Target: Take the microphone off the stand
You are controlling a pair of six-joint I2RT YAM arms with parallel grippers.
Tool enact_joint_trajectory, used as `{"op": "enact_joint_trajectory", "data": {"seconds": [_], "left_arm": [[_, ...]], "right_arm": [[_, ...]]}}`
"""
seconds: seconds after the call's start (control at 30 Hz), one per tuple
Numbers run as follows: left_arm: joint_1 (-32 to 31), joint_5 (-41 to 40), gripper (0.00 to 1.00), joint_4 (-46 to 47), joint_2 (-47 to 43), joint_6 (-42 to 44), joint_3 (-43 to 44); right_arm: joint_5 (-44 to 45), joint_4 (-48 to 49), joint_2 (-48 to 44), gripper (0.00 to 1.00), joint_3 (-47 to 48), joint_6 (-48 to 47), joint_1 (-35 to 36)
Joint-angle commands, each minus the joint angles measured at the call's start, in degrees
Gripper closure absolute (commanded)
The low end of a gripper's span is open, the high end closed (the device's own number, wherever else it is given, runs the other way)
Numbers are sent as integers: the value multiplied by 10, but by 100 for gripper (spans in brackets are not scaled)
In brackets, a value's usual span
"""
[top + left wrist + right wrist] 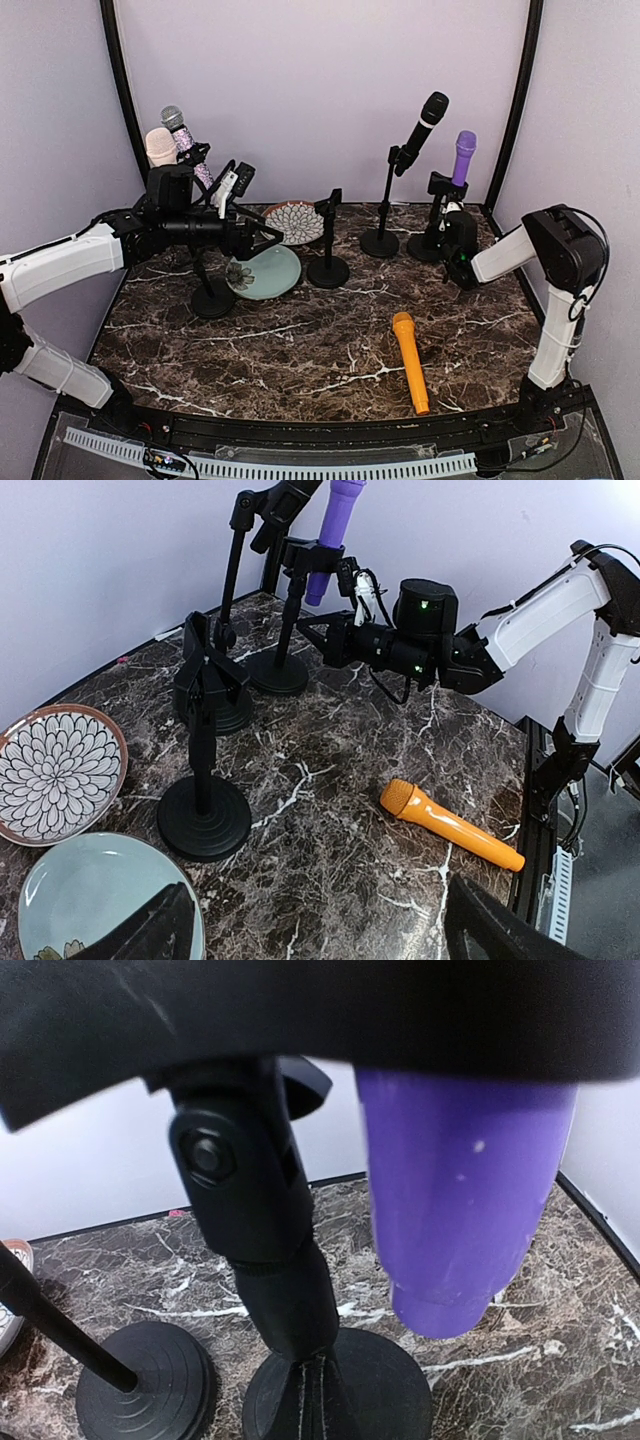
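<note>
You have an orange microphone (411,362) lying flat on the marble bench (300,345), a flower-patterned plate (296,222) just beside a pale green plate (272,273), and a black microphone (423,128) tilted on its own black stand (381,240).

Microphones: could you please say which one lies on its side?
The orange microphone, flat on the marble tabletop; the others, like the purple microphone and black microphone, sit in stands.

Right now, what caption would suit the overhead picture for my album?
Right gripper shut beside the purple microphone on its stand; orange microphone lies on the marble table.
</note>
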Motion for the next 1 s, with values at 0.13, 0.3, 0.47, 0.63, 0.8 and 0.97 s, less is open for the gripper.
{"op": "enact_joint_trajectory", "data": {"seconds": [0.13, 0.3, 0.47, 0.63, 0.8, 0.97], "left_arm": [[4, 2, 11, 8, 0, 12, -11], [4, 0, 11, 8, 1, 13, -15], [4, 2, 11, 8, 2, 11, -16], [4, 1, 11, 8, 3, 11, -19], [4, -1, 11, 8, 0, 12, -20], [7, 8, 11, 8, 3, 9, -21]], "right_arm": [[1, 50, -62, 100, -41, -26, 5], [-6, 47, -96, 100, -70, -28, 12], [-5, 44, -112, 100, -90, -10, 14], [-17, 41, -157, 74, -133, 30, 9], [-66, 10, -224, 40, -165, 41, -19], [-206, -59, -290, 22, -154, 31, -93]]}}
